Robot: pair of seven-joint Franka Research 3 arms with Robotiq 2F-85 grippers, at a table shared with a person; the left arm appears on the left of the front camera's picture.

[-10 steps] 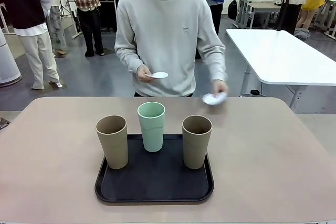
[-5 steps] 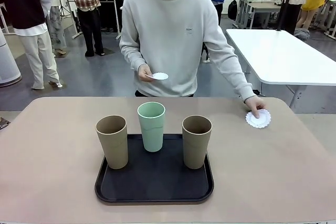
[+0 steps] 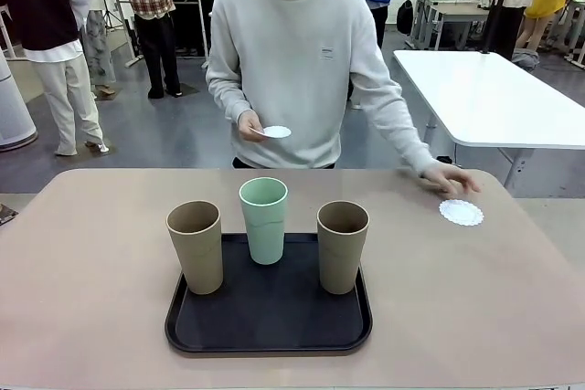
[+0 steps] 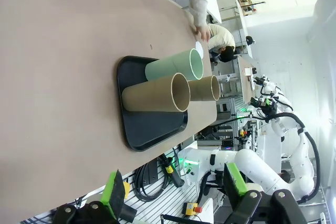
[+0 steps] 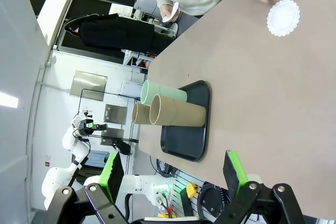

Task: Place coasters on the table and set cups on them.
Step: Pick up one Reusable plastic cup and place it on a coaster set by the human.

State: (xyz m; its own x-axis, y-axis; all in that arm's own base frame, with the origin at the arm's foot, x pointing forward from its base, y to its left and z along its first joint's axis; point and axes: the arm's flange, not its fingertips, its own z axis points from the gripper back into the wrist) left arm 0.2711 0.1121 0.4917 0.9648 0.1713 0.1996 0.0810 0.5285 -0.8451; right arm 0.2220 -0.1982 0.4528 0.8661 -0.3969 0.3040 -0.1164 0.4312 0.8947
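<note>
Front view: coaster near table right edge; left pincer, right pincer seemingly spread.

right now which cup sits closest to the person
The mint green cup at the far edge of the tray; the left tan cup and right tan cup stand nearer the robot.

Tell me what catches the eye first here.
A mint green cup stands between a left tan cup and a right tan cup on a black tray mid-table. A white lacy coaster lies far right on the table, near the person's hand; the other hand holds a second coaster.
</note>
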